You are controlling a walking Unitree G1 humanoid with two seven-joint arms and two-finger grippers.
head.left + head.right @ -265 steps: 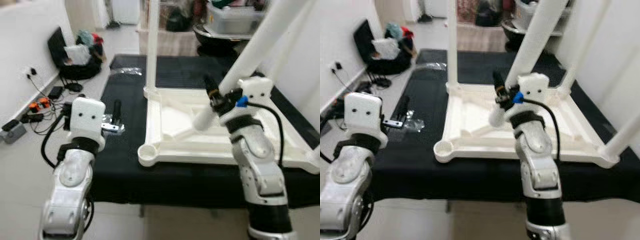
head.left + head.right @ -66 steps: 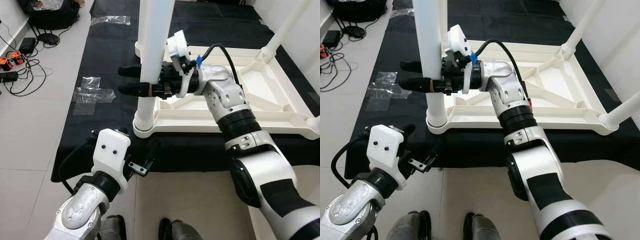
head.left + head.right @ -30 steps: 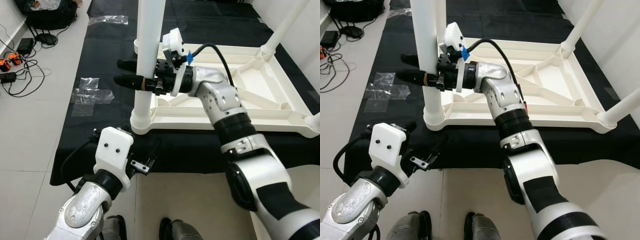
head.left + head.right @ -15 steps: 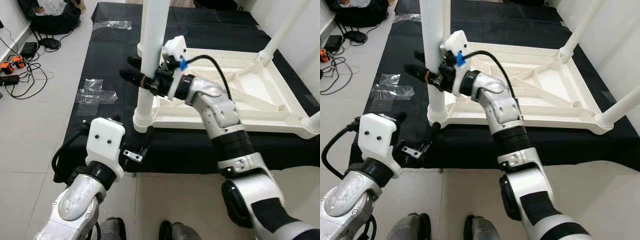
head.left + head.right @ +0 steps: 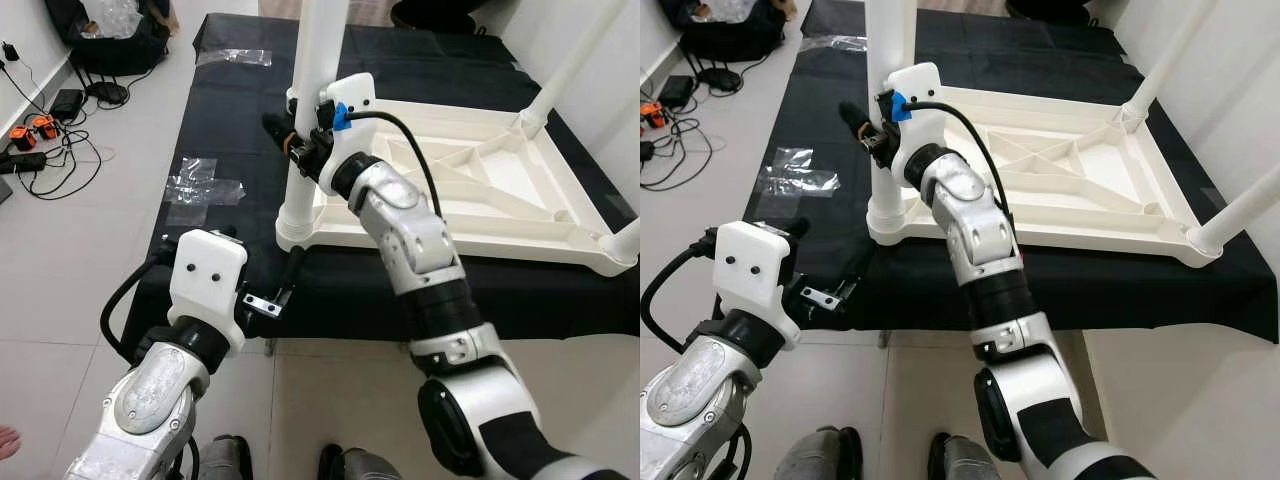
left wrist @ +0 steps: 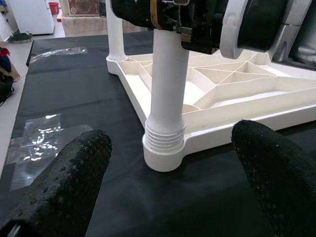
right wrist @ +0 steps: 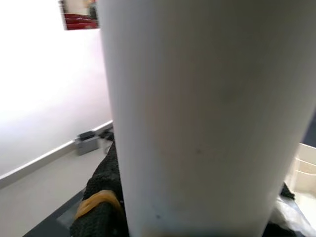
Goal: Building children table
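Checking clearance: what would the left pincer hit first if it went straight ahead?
Likely the leg's threaded base at the tabletop's corner socket; it lies centred between the open left pincer's fingers, though depth is unclear.

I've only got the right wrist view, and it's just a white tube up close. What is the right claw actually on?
Observer: The right claw grips the near-left leg of the upturned tabletop, partway up from its base.
Operator: Is the leg fully seated?
Observer: Not quite, it seems: thread rings show above the corner socket.
Operator: And the left claw?
Observer: The left claw is open, low by the near edge of the mat, facing the leg's base without touching it.
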